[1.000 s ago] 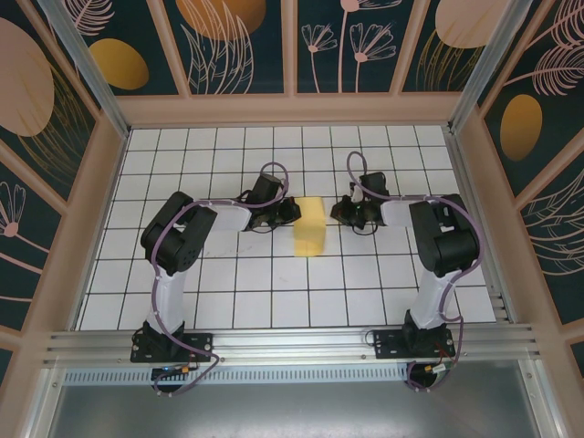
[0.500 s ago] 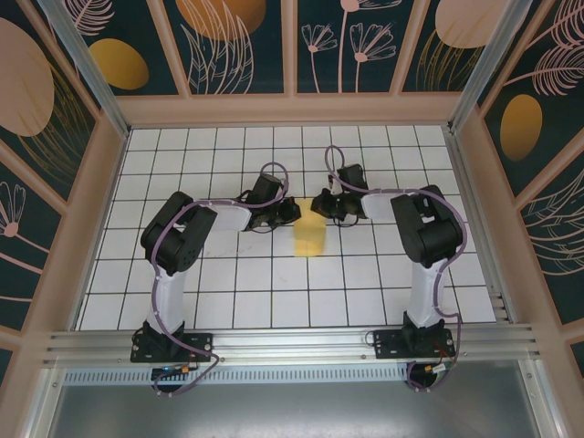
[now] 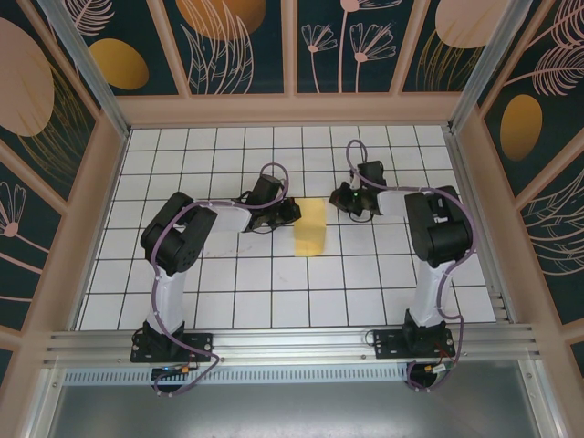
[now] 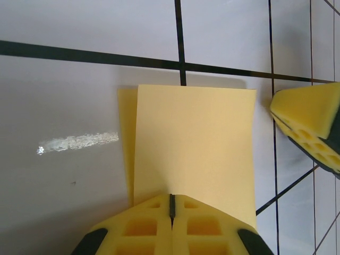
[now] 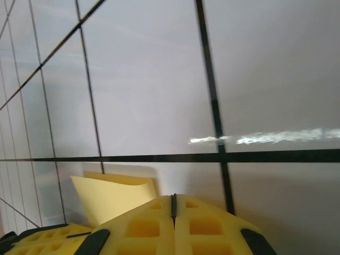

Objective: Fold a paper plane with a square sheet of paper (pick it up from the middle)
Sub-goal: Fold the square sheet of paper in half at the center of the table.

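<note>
**Left tool** [image 3: 292,212]: Fully closed, pads meeting with no gap. In the left wrist view the pad tips rest on the sheet, in from its edges. It reads as pressing the sheet down rather than pinching it. Whether any layer is caught between the pads cannot be told.

**Square sheet of paper** [image 3: 310,228]: Lies, not pressed flat, on the white tiled surface [image 3: 228,274], between the two tools and near the middle of the grid. It is already doubled into a narrow rectangle. The left wrist view shows the layers slightly out of line, with a thin strip of the lower layer showing along one long side. No nose folds or wedge shape are present.

**Right tool** [image 3: 339,196]: Fully closed and holding nothing. It sits just beside the far right corner of the sheet. The right wrist view shows bare tile ahead of its pads and the sheet off to the lower left. Contact with the sheet is not evident.

**Step in hand (judgement):** The first half-fold appears made. The work is at the creasing or settling stage, early in the task.

**Next move (judgement):** The left tool should hold the sheet in place. The right tool should run along the fold to sharpen it, or open to lift a corner for the nose fold. The misaligned layers call for care, as thin paper will slide or buckle if pushed sideways.
</note>
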`<act>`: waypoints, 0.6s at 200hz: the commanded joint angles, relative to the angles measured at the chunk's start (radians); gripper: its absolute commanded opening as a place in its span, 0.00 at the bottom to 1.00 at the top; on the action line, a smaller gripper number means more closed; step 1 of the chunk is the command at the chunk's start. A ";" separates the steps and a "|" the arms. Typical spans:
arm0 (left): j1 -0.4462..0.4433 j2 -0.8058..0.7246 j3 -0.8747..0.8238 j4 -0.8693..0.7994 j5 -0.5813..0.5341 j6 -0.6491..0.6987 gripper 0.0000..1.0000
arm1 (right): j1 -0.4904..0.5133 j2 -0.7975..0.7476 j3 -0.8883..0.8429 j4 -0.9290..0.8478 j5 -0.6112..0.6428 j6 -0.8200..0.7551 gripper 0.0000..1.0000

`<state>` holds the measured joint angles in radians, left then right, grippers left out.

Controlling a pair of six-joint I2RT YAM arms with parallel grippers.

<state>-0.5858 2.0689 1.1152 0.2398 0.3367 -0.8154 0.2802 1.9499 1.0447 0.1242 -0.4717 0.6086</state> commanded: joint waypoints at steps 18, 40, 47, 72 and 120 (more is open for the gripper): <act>0.009 0.117 -0.068 -0.223 -0.138 0.018 0.00 | 0.080 0.015 0.067 0.010 -0.024 0.016 0.00; 0.010 0.115 -0.071 -0.224 -0.137 0.017 0.00 | 0.098 0.068 0.083 0.033 -0.028 0.035 0.00; 0.009 0.114 -0.072 -0.224 -0.139 0.018 0.00 | 0.099 0.079 0.088 0.030 -0.023 0.037 0.00; 0.009 0.114 -0.075 -0.223 -0.140 0.019 0.00 | 0.081 0.101 0.095 0.018 0.017 0.035 0.00; 0.009 0.102 -0.087 -0.206 -0.134 0.009 0.00 | 0.002 0.130 0.108 -0.032 0.148 0.010 0.00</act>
<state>-0.5861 2.0670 1.1057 0.2562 0.3359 -0.8158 0.3546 2.0438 1.1370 0.1291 -0.4763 0.6376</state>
